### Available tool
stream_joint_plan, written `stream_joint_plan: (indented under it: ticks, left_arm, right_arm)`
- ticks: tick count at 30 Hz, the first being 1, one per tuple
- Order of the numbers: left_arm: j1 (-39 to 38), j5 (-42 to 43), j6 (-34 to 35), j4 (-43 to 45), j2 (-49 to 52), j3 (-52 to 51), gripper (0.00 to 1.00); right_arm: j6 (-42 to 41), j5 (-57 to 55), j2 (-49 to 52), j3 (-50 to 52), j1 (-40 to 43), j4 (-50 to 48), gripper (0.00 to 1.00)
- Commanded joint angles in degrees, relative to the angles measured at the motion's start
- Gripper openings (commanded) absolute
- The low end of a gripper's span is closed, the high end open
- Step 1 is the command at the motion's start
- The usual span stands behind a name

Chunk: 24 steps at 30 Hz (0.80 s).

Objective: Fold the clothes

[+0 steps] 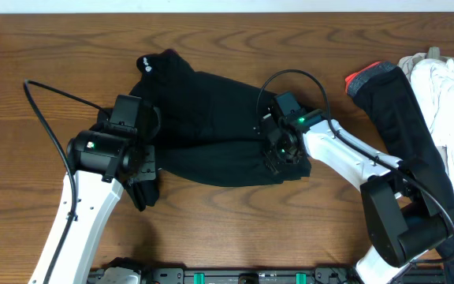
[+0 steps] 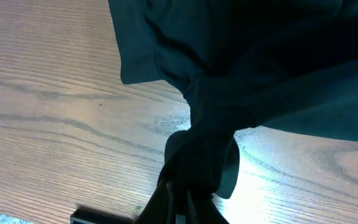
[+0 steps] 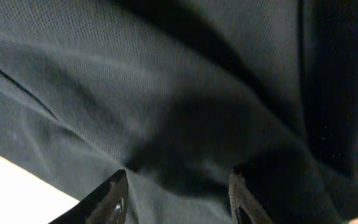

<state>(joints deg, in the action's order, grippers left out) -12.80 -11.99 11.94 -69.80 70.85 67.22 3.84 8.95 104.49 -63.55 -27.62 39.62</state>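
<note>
The clothes in play are a black T-shirt (image 1: 203, 118) lying crumpled at mid-table, its small white neck logo (image 1: 146, 65) at the far left. My left gripper (image 1: 142, 170) is shut on a bunched bit of the shirt's left edge; the left wrist view shows the black T-shirt (image 2: 241, 62) gathered into the left gripper (image 2: 185, 186) well above the wood. My right gripper (image 1: 278, 154) is over the shirt's right end. In the right wrist view its fingers (image 3: 114, 199) stand apart, the right gripper (image 3: 176, 193) open, with the T-shirt (image 3: 166, 81) filling the view beneath.
A black garment with a red edge (image 1: 392, 102) and a white garment (image 1: 448, 87) lie piled at the right side. The wooden table (image 1: 53, 55) shows bare at left and front. A cable (image 1: 46, 95) loops off the left arm.
</note>
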Motion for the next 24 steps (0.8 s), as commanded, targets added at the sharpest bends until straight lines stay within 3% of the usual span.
stream_joint_plan:
  ticks: [1, 5, 11, 13, 15, 16, 19, 24]
  left_arm:
    - [0.35, -0.44, -0.37, 0.09, -0.44, 1.38, 0.06]
    - [0.35, -0.44, -0.37, 0.09, -0.44, 1.38, 0.06]
    - [0.35, -0.44, -0.37, 0.11, -0.44, 1.38, 0.06]
    - [0.35, -0.46, -0.37, 0.11, -0.44, 1.38, 0.06]
    - [0.35, -0.44, -0.37, 0.11, -0.44, 1.38, 0.06]
    - [0.35, -0.46, -0.35, 0.11, -0.44, 1.38, 0.06]
    - [0.35, -0.44, -0.37, 0.11, -0.44, 1.38, 0.06]
    - [0.35, -0.44, -0.37, 0.11, -0.44, 1.38, 0.06]
  right_arm:
    - [0.5, -0.85, 0.28, 0.35, -0.33, -1.2, 0.45]
    - [0.48, -1.29, 0.33, 0.35, -0.33, -1.92, 0.25]
    - [0.5, -3.37, 0.33, 0.35, -0.33, -2.36, 0.17]
    - [0.48, -3.37, 0.33, 0.35, -0.33, -2.32, 0.2]
    - [0.48, -3.32, 0.33, 0.35, -0.33, -2.25, 0.41]
    - [0.5, -3.34, 0.33, 0.35, -0.33, -2.14, 0.42]
    - [0.5, -2.67, 0.42, 0.5, -0.39, -2.05, 0.32]
    - [0.48, -2.29, 0.46, 1.68, -1.25, -2.82, 0.32]
